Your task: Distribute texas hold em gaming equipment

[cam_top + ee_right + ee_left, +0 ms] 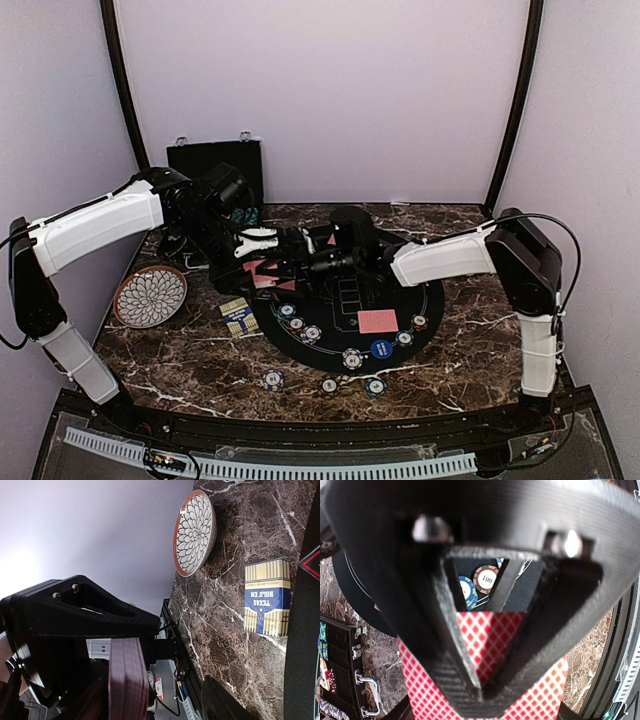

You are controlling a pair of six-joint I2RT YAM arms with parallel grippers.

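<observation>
My left gripper [272, 250] is shut on red-backed playing cards [262, 268] over the left edge of the round black mat [345, 300]. In the left wrist view the jaws [485, 680] meet in a V on the red diamond card back [427, 692]. My right gripper [297, 266] meets it from the right. In the right wrist view its fingers [220, 705] stand wide apart, with the edge of the card stack [125, 680] between them. Two cards [377, 321], a blue button disc [381, 348] and several chips [312, 333] lie on the mat.
Three chips [329, 385] lie on the marble in front of the mat. A Texas Hold'em box [238, 315] lies left of the mat, also in the right wrist view [267, 597]. The petal plate [150, 296] is far left. The black case [215, 160] stands at the back.
</observation>
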